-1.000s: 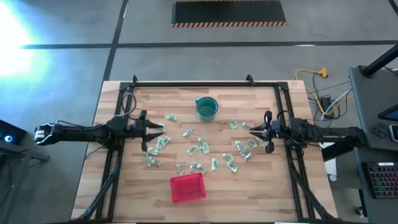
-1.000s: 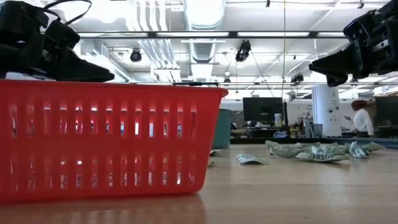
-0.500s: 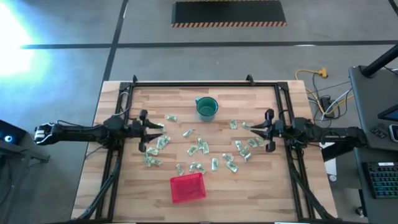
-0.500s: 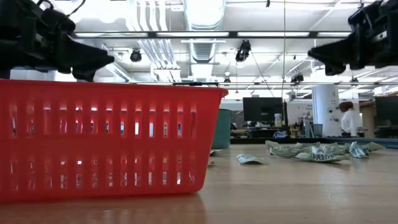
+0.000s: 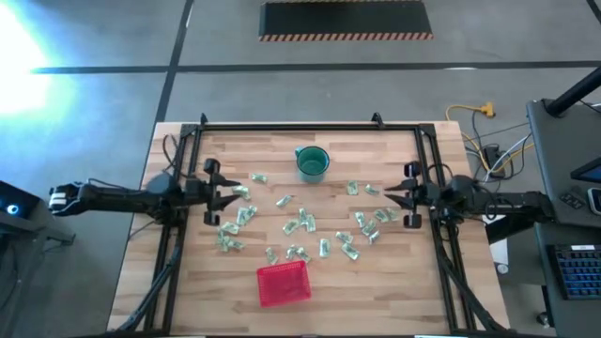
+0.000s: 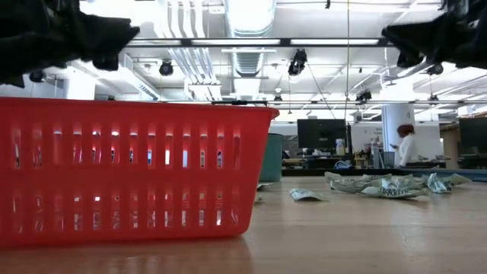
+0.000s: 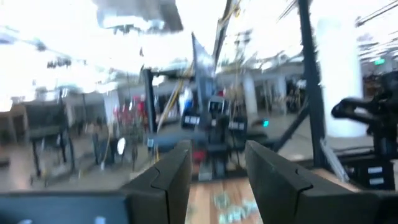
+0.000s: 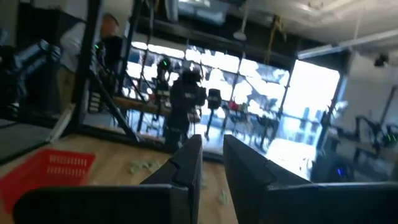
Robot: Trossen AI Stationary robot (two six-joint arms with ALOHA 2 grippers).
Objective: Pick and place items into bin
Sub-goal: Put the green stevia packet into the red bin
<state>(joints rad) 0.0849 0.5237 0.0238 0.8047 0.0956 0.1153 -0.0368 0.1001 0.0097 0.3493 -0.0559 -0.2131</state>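
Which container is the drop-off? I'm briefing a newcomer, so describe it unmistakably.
On the pale wooden table, look at the near edge, below the scatter of small pale green wrapped packets. There sits the small red square plastic basket with low slotted walls. The only other container, a round teal green cup, stands at the far side.

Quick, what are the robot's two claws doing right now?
Left gripper: open, holding nothing.
Right gripper: open, holding nothing.
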